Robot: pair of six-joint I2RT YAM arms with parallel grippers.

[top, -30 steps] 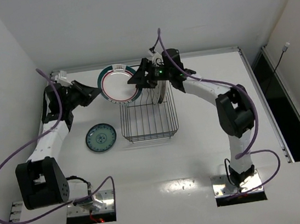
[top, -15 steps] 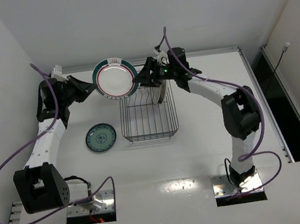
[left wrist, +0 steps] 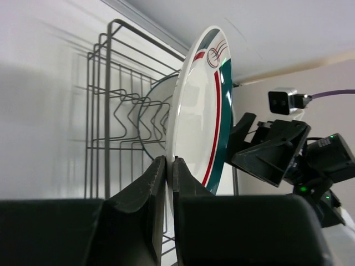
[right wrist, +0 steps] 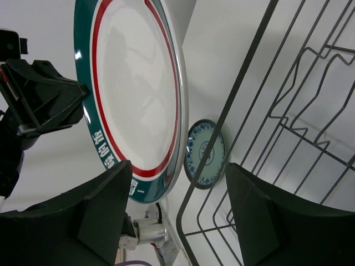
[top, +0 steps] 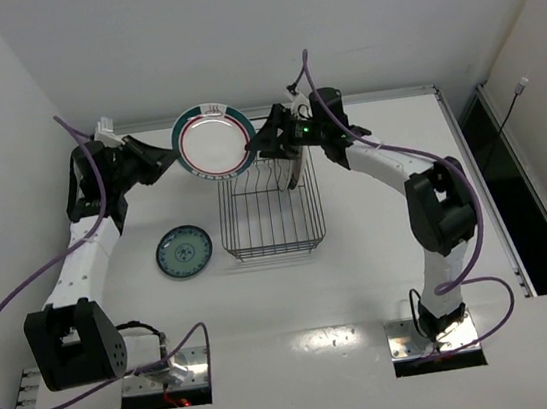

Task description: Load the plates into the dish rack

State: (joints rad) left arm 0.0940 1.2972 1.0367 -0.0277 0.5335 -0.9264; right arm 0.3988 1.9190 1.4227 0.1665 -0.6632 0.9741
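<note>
White with green and red rings at its rim, the plate (top: 213, 144) (left wrist: 202, 111) (right wrist: 136, 94) is hanging upright in the air above the far left corner of the rack (top: 273, 235) (left wrist: 105, 83) (right wrist: 310, 55), touching neither it nor the desk (top: 381, 251). We are pinching the plate's left edge in our left claw (top: 169, 161) (left wrist: 170, 166), one finger pressing on each face. Our right claw (top: 258, 144) (right wrist: 177, 166) is hovering just beside the opposite edge with its fingers spread wide, gripping nothing; whether a finger is brushing the rim, we cannot tell.

Below, the rack is sitting on the desk between our two arms. A second plate (top: 295, 168) (left wrist: 148, 119) is standing on edge among the prongs at the rack's far end, towards its right side. A small blue plate (top: 184, 252) (right wrist: 206, 152) is lying flat on the desk to the left of the rack, apart from it.
</note>
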